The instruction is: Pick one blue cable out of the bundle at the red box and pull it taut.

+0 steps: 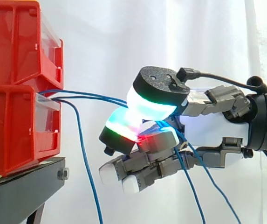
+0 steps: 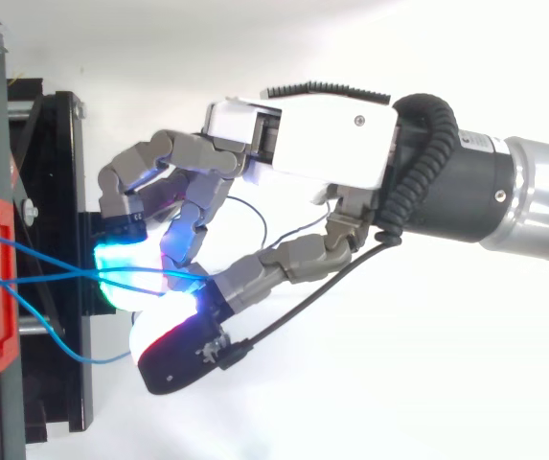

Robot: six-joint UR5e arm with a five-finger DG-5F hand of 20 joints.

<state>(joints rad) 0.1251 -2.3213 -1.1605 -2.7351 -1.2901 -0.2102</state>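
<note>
Red bins, stacked two high on a black stand at the left of the side view, before a white curtain. Blue cables come out of the front of the lower bin. Two strands run close together and nearly straight across the gap to the hand. Seen from above, they cross just off the bin and meet at the glowing pads. A further strand droops from the bin front down past the edge of the stand, and more blue strands hang slack below the palm. The hand is well clear of the bins and clamped on the cables, one pad above and one below pressed together, lit cyan, green and red. Its other fingers are bent underneath, with white tips.
</note>
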